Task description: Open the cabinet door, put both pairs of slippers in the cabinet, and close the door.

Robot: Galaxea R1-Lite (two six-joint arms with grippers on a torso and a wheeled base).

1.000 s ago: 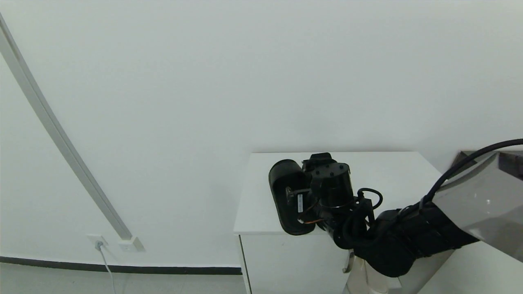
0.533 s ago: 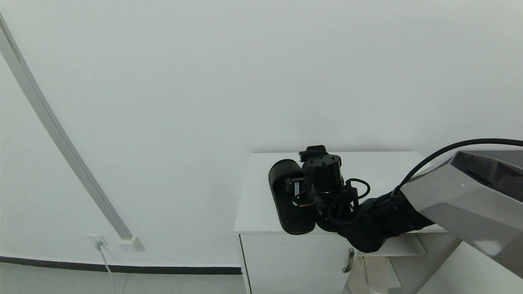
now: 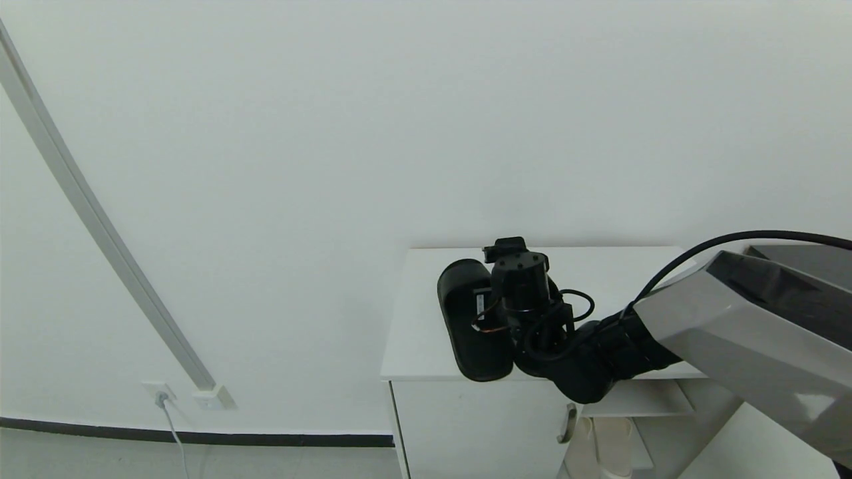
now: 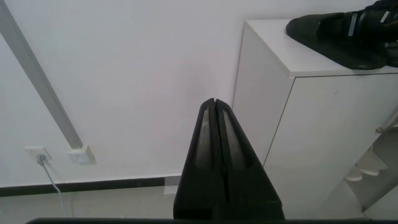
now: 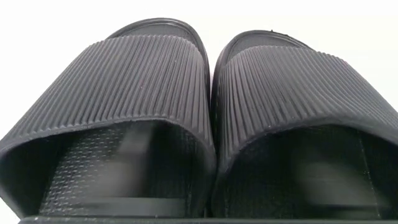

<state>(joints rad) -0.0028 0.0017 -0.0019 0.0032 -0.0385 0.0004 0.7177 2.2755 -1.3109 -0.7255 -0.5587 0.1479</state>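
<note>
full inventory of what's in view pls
slippers: 2, black, side by side on cabinet top
cabinet: 1, white, against wall; right side open, shelf showing
handle: 1, metal, cabinet front
pale shapes: count unclear, whitish, low inside cabinet
socket: 1, white, low on wall, cable plugged in
trunking: 1, grey, slanting down wall
left gripper: 1, black, shut, empty, apart from cabinet
right gripper: 1, black, at the slippers
</note>
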